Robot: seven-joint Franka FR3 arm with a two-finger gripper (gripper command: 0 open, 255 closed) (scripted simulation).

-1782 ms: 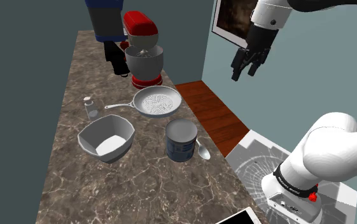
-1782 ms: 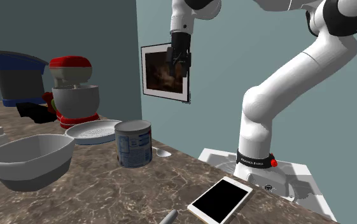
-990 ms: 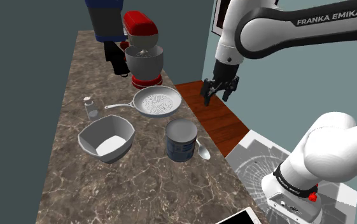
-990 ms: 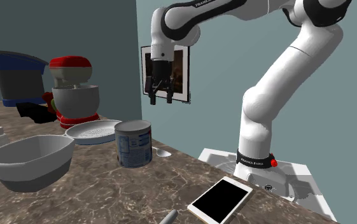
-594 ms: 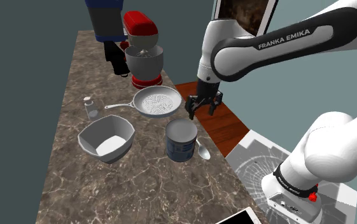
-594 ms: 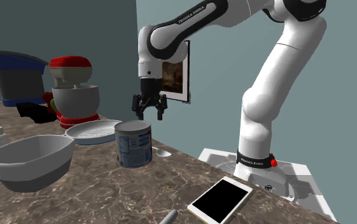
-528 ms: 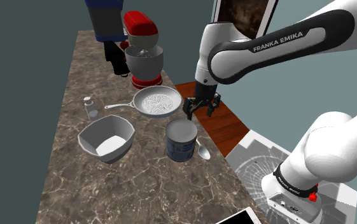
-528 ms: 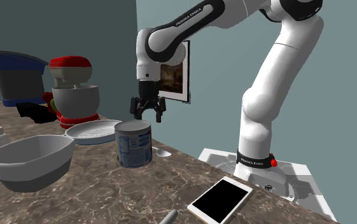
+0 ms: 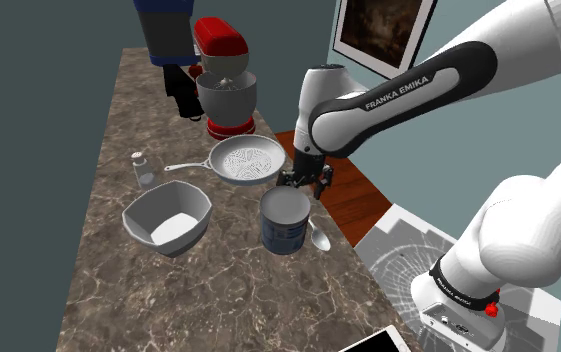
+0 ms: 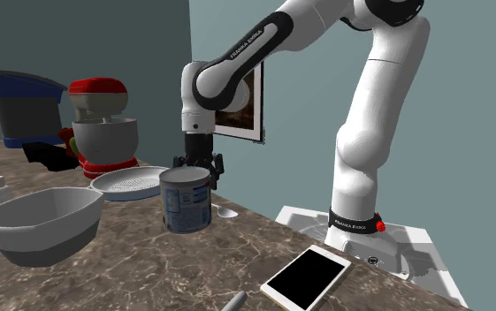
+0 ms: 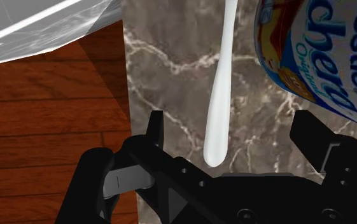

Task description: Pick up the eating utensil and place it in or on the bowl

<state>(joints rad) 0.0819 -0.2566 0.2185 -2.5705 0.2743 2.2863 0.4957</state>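
A pale spoon point(image 9: 319, 237) lies on the marble counter by the edge, just beside a tall tin can point(image 9: 285, 220). In the wrist view the spoon's handle point(image 11: 220, 95) runs between my fingers without touching either one. My gripper point(image 9: 305, 183) hangs open low over the handle end, right behind the can point(image 10: 186, 200). The grey bowl point(image 9: 169, 218) stands empty on the shoulder view's left of the can. In the second exterior view the gripper point(image 10: 199, 168) is partly hidden by the can, and the spoon's bowl end point(image 10: 227, 212) peeks out.
A frying pan point(image 9: 249, 160), a red stand mixer point(image 9: 225, 90) and a small shaker point(image 9: 143, 168) stand further back. A phone point(image 10: 306, 276) lies near the counter's front. Wooden floor point(image 11: 49, 108) lies beyond the counter edge. The can's label point(image 11: 323, 51) is close to one finger.
The arm has swung down from high above the counter edge, ending low over the spoon's handle behind the can. The fingers stayed open throughout.
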